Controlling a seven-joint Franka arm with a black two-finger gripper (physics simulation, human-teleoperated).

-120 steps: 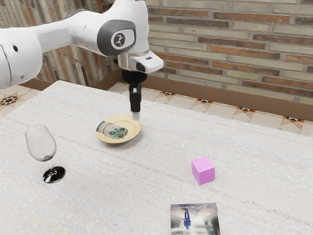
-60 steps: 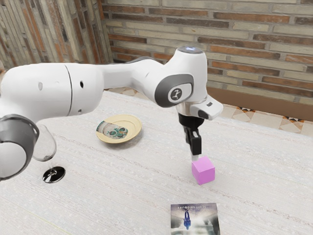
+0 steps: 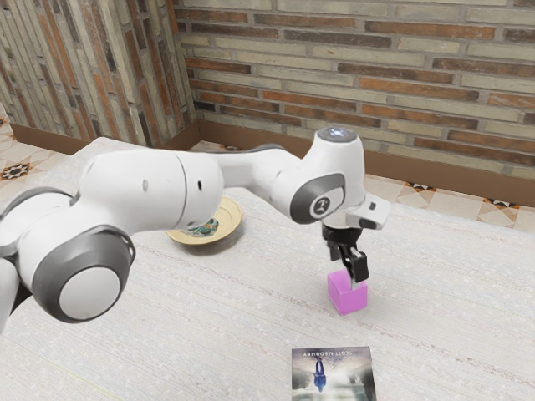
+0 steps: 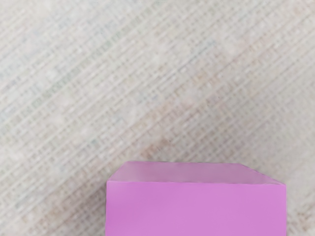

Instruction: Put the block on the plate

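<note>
In the exterior view my black gripper [image 3: 349, 279] is at the upper part of the pink block [image 3: 338, 298], its fingers spread apart and the nearer fingertip over the block's upper edge. The far fingertip is hidden. The block rests on the table. In the wrist view the block [image 4: 196, 209] is large and close beneath my hand. A yellow plate [image 3: 236, 220] with a printed picture lies farther toward the exterior view's left, partly covered by the arm.
A book or card with a dark picture [image 3: 334, 376] lies on the white table [image 3: 451, 326], near the exterior view's lower edge. My arm stretches over the table's left part in that view.
My hand has travelled from above the plate toward the exterior view's right and down to the block. The arm now hides the wine glass and part of the plate. The block has not moved.
</note>
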